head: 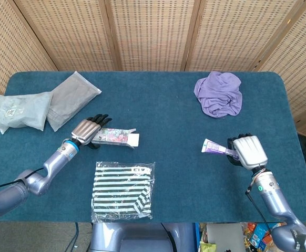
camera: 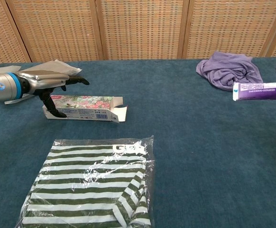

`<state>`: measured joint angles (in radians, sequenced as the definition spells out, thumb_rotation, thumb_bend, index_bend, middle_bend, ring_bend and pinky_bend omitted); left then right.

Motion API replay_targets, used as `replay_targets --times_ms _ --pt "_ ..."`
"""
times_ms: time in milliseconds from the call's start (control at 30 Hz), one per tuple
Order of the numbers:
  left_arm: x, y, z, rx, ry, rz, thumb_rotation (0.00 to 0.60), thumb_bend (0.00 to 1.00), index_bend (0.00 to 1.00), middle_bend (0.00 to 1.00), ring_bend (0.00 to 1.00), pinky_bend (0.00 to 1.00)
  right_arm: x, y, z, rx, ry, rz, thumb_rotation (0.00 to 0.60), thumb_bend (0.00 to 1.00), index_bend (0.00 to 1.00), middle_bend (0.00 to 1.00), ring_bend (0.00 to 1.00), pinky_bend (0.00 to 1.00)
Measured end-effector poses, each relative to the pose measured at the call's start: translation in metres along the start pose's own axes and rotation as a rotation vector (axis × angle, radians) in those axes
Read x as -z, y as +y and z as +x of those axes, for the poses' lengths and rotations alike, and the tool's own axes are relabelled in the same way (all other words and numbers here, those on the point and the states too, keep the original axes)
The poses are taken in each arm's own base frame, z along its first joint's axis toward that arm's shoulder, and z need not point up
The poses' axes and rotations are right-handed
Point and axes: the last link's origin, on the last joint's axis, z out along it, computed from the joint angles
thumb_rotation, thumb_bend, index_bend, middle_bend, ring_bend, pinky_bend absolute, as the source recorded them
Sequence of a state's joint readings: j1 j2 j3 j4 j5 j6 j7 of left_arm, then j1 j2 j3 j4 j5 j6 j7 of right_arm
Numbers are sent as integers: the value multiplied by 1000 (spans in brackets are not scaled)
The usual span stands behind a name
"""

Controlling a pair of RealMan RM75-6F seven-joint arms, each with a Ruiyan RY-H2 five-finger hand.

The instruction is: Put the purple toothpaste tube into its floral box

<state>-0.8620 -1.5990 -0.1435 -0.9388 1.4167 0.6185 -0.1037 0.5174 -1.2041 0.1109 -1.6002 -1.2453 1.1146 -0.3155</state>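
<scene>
Right hand (head: pixel 247 151), lower right of frame, clamps purple toothpaste tube (head: pixel 215 148) level, flat sealed end toward centre, likely for insertion. Left hand (head: pixel 88 129), fingers apart, straddles closed end of floral box (head: pixel 114 136), apparently to steady it; open flap faces tube.

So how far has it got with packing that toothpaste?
Early on. The right hand already holds the purple toothpaste tube off the table. The left hand is at the closed end of the floral box, whose flap is open. The tube is still far from the box, so insertion remains.
</scene>
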Motion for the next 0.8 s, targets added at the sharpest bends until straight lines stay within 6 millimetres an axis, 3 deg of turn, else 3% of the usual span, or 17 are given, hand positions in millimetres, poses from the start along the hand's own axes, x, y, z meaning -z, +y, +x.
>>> replay_targets --times_ms 333,533,800 --pt "-12 10 -2 -24 -21 15 600 247 445 418 392 477 4 0 6 8 11 9 600 538 631 615 457 424" --pt "-7 16 9 29 44 -9 600 247 483 440 410 481 6 -4 14 14 26 23 600 538 631 615 457 424" --pt "15 17 27 281 200 -76 600 248 495 451 412 481 10 -10 32 55 58 51 600 539 631 615 457 424"
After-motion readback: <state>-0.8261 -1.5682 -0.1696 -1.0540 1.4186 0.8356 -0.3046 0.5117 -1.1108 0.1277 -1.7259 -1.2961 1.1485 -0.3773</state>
